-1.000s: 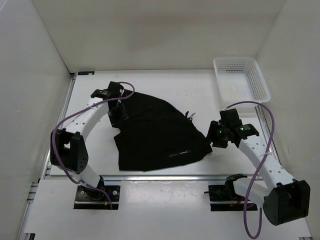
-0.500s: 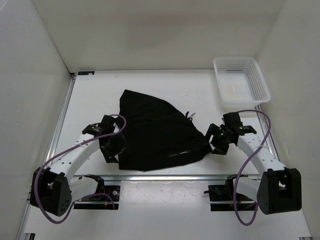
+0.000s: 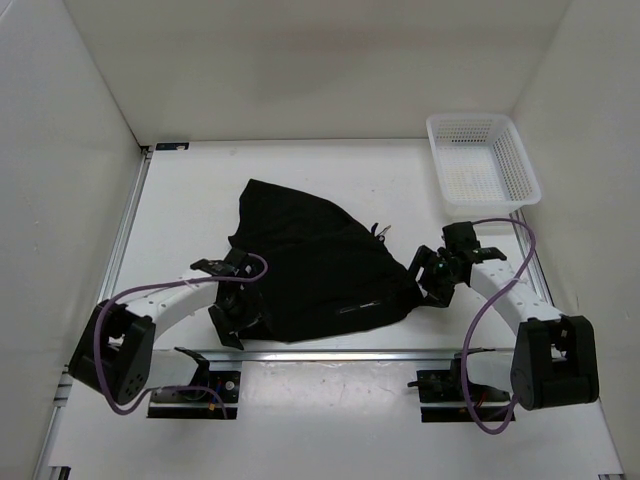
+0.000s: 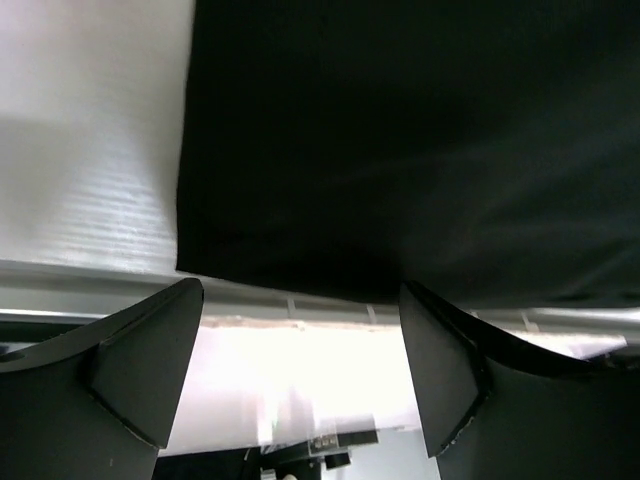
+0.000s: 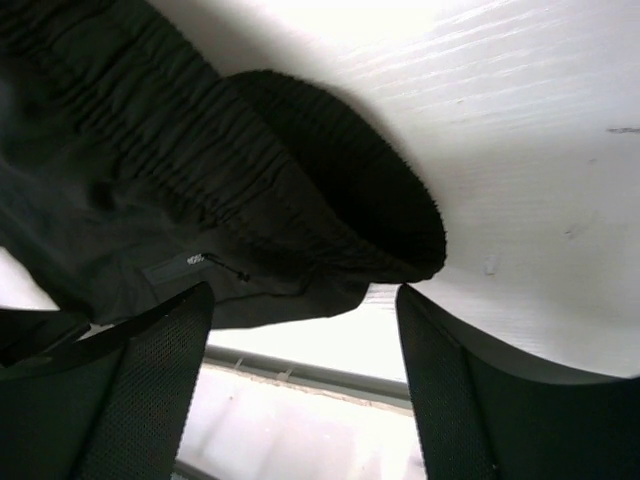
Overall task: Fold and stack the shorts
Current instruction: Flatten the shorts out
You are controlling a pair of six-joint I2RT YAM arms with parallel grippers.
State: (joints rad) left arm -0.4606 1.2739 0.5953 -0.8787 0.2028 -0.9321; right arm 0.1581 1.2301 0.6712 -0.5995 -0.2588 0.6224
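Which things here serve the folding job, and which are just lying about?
Job: black shorts; left gripper and right gripper, both open at the fabric's edges.
Lying about: white basket, at the table's far right corner.

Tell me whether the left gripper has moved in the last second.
Yes. The left gripper came from the far corner of the shorts toward the arm bases, ending by the near rail.

The shorts (image 3: 315, 265) lie between left tool (image 3: 232, 318) and right tool (image 3: 428, 280) on the table (image 3: 190, 200), basket (image 3: 522, 165) behind right.
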